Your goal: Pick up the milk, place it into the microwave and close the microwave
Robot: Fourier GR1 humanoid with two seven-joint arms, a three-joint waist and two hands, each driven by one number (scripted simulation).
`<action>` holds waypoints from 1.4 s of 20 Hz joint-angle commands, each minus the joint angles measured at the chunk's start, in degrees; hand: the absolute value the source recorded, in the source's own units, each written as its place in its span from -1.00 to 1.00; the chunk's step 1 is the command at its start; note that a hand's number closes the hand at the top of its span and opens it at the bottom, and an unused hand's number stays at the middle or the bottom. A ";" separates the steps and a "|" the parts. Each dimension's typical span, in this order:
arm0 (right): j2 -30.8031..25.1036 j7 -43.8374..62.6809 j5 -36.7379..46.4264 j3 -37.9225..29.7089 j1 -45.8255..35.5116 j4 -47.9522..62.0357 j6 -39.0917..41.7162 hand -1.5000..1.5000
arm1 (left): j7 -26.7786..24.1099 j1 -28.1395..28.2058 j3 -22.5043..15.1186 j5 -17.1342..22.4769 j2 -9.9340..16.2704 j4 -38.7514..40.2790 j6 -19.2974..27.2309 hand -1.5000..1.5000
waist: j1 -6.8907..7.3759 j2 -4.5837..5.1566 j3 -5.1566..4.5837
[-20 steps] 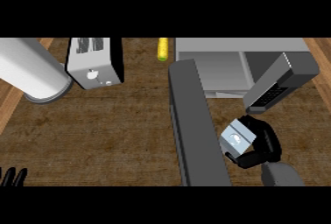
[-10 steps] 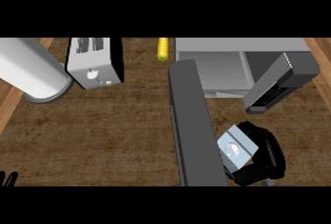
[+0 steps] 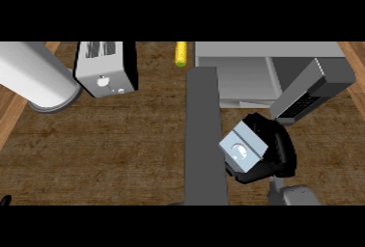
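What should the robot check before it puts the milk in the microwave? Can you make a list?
1. Milk held in the right hand: ok, fingers curl round it.
2. Microwave open: ok, its door swings out toward the robot.
3. Space inside for the milk: cannot tell.
4. Milk beside the opening: ok, just right of the door.
5. Left hand out of the way: ok, at the lower left edge.
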 commanded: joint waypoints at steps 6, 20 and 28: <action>1.72 1.55 4.72 -1.90 -15.17 15.52 -15.36 1.00 | 1.56 1.10 1.54 0.40 0.10 -1.21 -1.96 -1.00 | 1.11 0.14 -0.09; -0.78 -19.62 4.79 -16.35 -36.81 59.25 -9.20 1.00 | 2.23 -5.85 6.36 1.82 2.03 5.22 -3.99 -1.00 | 1.74 0.64 -0.03; -1.79 -32.15 7.59 -18.31 -42.06 69.38 -14.30 1.00 | 1.03 -9.07 6.48 1.71 2.25 9.20 -5.26 -1.00 | 3.24 1.32 0.01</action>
